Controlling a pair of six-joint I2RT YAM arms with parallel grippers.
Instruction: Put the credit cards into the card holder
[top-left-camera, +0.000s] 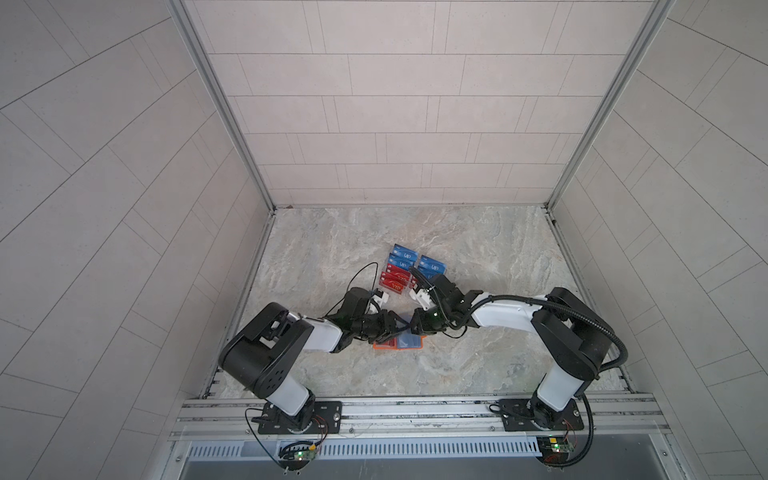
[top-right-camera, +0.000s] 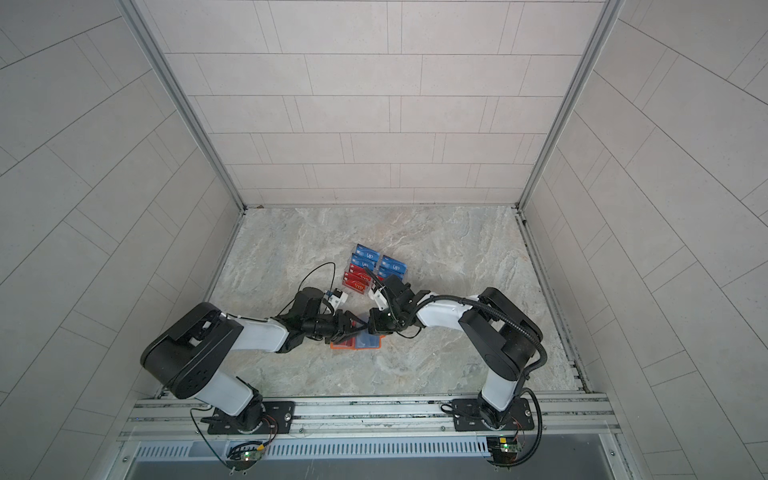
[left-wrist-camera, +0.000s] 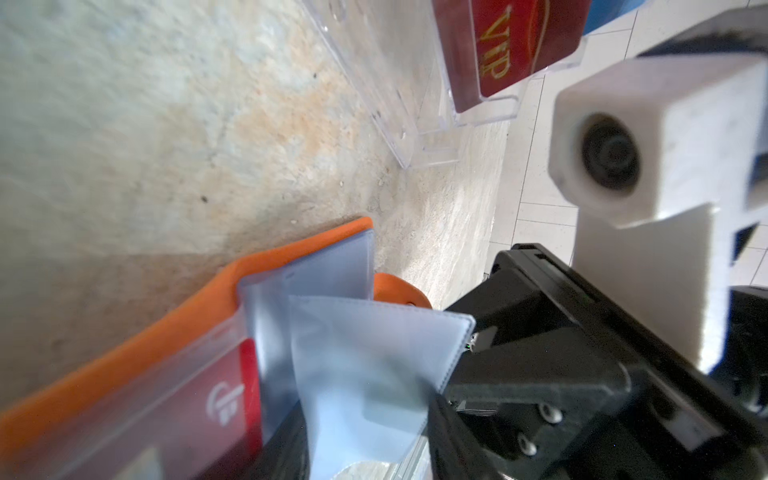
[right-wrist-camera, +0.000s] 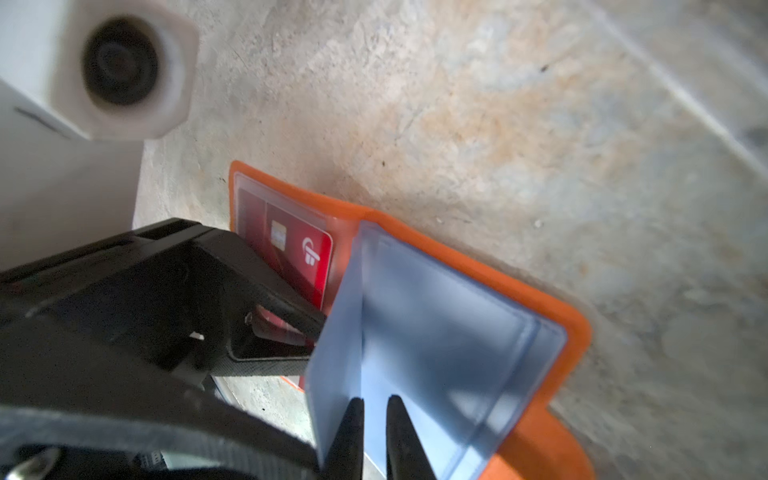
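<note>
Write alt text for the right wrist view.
The right gripper is slightly open beside a clear plastic sleeve lifted from the open orange leather-like card holder on the marbled stone tabletop. A red plastic card sits in another sleeve, beside the open black left gripper.
</note>
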